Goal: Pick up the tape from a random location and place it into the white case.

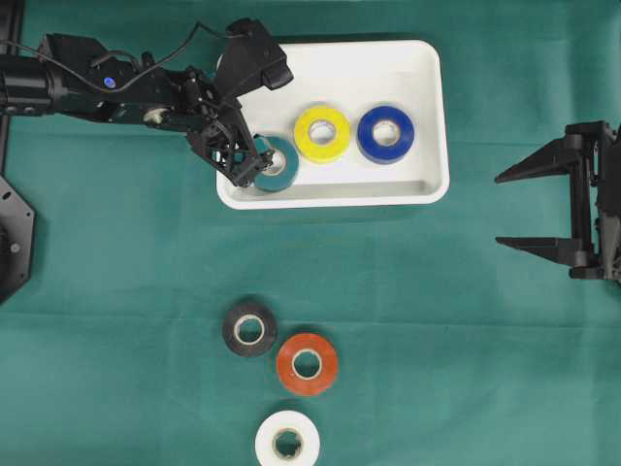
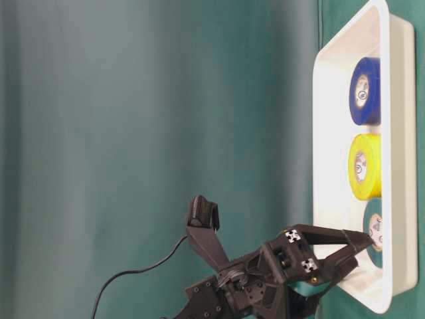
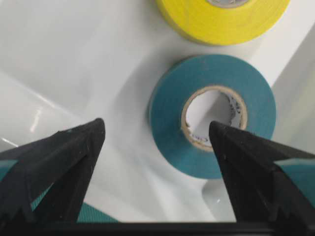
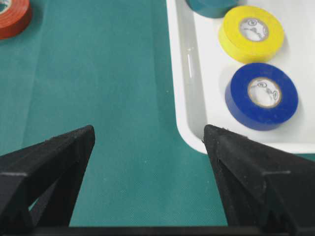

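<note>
The teal tape (image 3: 211,115) lies flat on the floor of the white case (image 1: 427,116), in the corner nearest the left arm, with the yellow tape (image 1: 322,133) just beside it and the blue tape (image 1: 385,134) beyond that. The left gripper (image 3: 157,135) hangs over this corner with its fingers (image 3: 64,162) spread wide and holding nothing; in the left wrist view one fingertip overlaps the roll's cardboard core while the other stands over bare white floor, clear of the roll. The right gripper (image 1: 529,209) waits well apart over the green cloth (image 1: 466,320), also spread and empty. A black tape (image 1: 249,328), an orange tape (image 1: 307,363) and a white tape (image 1: 287,440) lie on the cloth outside the case.
</note>
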Robot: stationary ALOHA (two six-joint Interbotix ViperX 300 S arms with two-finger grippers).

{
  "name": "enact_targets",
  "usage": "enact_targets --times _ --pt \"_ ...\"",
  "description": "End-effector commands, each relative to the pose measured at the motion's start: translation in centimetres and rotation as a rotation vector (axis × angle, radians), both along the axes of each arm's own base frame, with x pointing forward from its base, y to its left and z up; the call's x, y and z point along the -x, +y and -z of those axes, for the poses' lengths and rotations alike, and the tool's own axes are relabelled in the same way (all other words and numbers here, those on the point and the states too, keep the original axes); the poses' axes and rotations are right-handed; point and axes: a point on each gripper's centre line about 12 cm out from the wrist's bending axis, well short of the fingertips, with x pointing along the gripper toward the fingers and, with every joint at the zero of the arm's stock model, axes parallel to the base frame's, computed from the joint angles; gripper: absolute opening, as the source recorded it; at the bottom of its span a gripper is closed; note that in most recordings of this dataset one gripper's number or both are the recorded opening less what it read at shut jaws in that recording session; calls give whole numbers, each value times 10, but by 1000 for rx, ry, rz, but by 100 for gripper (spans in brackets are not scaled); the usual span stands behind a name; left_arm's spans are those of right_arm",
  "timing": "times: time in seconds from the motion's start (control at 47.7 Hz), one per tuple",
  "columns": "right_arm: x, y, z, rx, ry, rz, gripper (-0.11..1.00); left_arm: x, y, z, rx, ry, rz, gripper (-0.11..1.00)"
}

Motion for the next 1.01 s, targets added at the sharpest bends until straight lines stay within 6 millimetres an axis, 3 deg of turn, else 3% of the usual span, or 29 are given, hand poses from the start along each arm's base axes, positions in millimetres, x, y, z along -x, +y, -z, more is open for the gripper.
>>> enact_targets --times 0.0,0.336,0.713,0.986 --pt "-5 0 -10 1 -26 0 88 -3 -1 -24 -18 -55 2 98" --pt "-6 0 -11 1 -29 0 88 3 -8 -86 -45 -132 14 98" --pt "-6 0 -11 1 -29 0 88 4 -20 -85 -43 -128 47 98" --pt "-6 0 -12 1 -30 0 88 -10 -78 -92 -40 -166 208 98"
